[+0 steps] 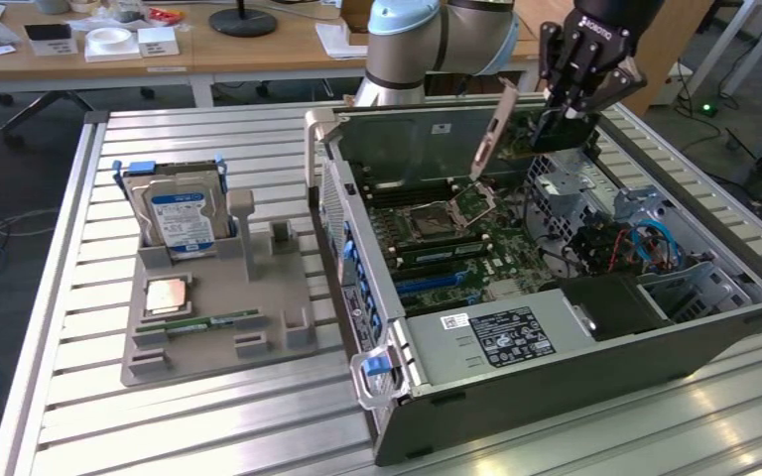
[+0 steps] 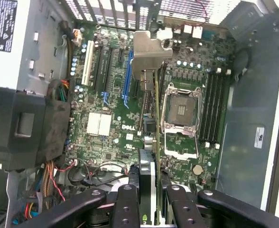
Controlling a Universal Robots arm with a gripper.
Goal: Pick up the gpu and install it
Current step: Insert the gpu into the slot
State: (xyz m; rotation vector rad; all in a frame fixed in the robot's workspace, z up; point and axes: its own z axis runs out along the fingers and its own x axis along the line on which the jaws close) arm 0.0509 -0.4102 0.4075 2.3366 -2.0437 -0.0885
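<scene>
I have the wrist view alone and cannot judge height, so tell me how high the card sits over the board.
Observer: The gripper holds the gpu up near the open rim of the case, well clear of the motherboard.
Operator: Report what lies outside the case.
Observer: On the exterior view's left, a grey tray carries a hard drive standing upright.
Operator: Say what lies flat on it.
Observer: A green RAM stick and a square chip lie flat in front of the drive.
</scene>
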